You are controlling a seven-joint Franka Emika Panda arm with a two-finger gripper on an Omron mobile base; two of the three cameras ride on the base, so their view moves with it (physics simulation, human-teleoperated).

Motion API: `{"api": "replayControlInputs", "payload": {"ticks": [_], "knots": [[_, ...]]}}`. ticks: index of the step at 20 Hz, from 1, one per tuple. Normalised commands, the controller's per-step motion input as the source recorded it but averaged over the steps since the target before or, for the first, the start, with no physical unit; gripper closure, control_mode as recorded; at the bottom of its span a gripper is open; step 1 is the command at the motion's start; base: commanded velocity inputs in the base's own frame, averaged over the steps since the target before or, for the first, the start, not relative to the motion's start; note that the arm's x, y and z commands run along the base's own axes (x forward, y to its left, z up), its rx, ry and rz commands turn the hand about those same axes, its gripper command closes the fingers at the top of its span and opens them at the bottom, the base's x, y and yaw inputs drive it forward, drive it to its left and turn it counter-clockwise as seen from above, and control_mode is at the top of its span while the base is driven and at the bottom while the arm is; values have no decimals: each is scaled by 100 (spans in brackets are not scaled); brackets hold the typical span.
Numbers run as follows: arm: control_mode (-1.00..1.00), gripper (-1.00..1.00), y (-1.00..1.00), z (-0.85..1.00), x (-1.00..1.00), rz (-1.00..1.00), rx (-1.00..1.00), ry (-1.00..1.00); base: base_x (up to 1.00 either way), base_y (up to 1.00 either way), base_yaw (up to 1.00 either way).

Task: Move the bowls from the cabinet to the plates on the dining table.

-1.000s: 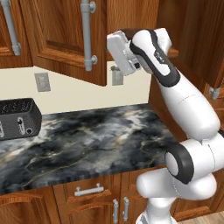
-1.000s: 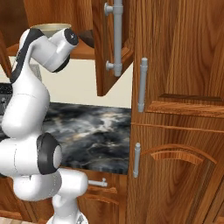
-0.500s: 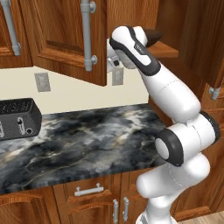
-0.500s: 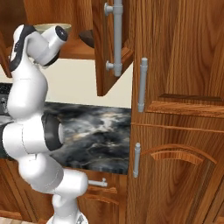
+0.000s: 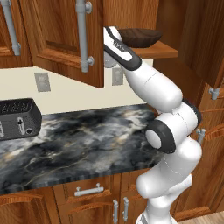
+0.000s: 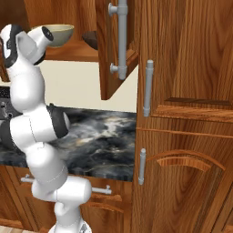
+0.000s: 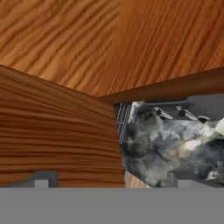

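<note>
The cabinet (image 5: 159, 50) stands with its door (image 5: 61, 39) swung open. On its shelf sits the dark brown bowl (image 5: 140, 37), and the right base view shows the pale beige bowl (image 6: 57, 34) beside the dark one (image 6: 91, 40). My arm (image 5: 148, 85) reaches up to shelf height, and its hand slips behind the open door's edge. Seen from the hand, my gripper (image 7: 109, 179) is open, its fingertips (image 7: 41, 179) wide apart with nothing between them, close against wood panels with the marble far below. The plates and the dining table are out of view.
A black toaster (image 5: 17, 118) sits at the left on the marble worktop (image 5: 87, 144), under a cream wall with sockets (image 5: 42, 82). Drawers with short handles (image 5: 89, 190) run below. A tall wooden cabinet front (image 6: 182, 113) closes off the right side.
The arm has swung its hand up and to the left, from in front of the shelf to behind the open door's edge. The jaws stayed open.
</note>
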Motion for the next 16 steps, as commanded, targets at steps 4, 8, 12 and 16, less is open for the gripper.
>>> {"api": "replayControlInputs", "payload": {"ticks": [4, 8, 12, 16], "knots": [[-100, -100, 96, 0, -14, 19, 0, 0, 0, 0, 0], [-100, -100, 96, 0, -10, 19, -2, 0, 0, 0, 0], [-100, -100, 78, 0, -1, 17, -3, -1, 0, 0, 0], [-100, -100, 15, 0, -12, 10, -10, -6, 0, 0, 0]]}}
